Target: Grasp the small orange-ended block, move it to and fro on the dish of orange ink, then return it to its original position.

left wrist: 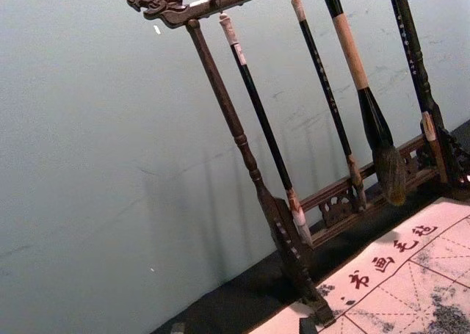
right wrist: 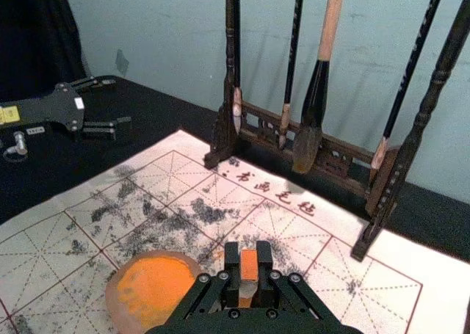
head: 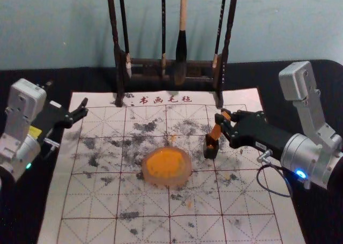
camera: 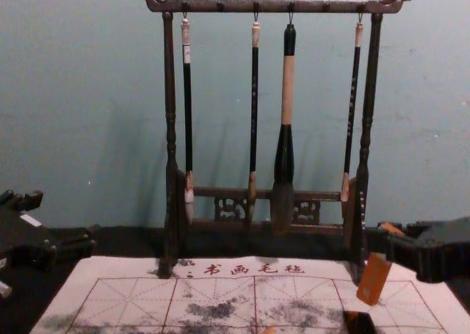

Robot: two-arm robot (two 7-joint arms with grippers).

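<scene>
Right gripper (head: 223, 125) at the right part of the mat, closed in on the orange block (head: 216, 132), one finger on each side of it. Block held up off the mat, leaning, its lower end just above the small dark holder (head: 210, 152); the chest view has a slight gap between the two. Orange also visible in the holder's mouth from the head view. Holder stands on the mat, near the ink dish (head: 143, 175) and on its right side.

Dish is round, pale rim, orange ink (head: 165, 162) across the middle, sitting on the mat near its center. Small orange marks on the mat (head: 139, 201) near the dish, plus lots of dark smudges, red grid lines and a row of red characters along the far edge.

Left gripper (head: 66, 96) parked off by the mat's left edge, fingers spread wide, holding nothing.

Dark wooden rack (head: 144, 61) at the back with four brushes hanging tip down; the thick brush (head: 181, 45) is second from the right. Black table (head: 21, 222) underneath, pale blue-green wall (head: 278, 19) behind.
</scene>
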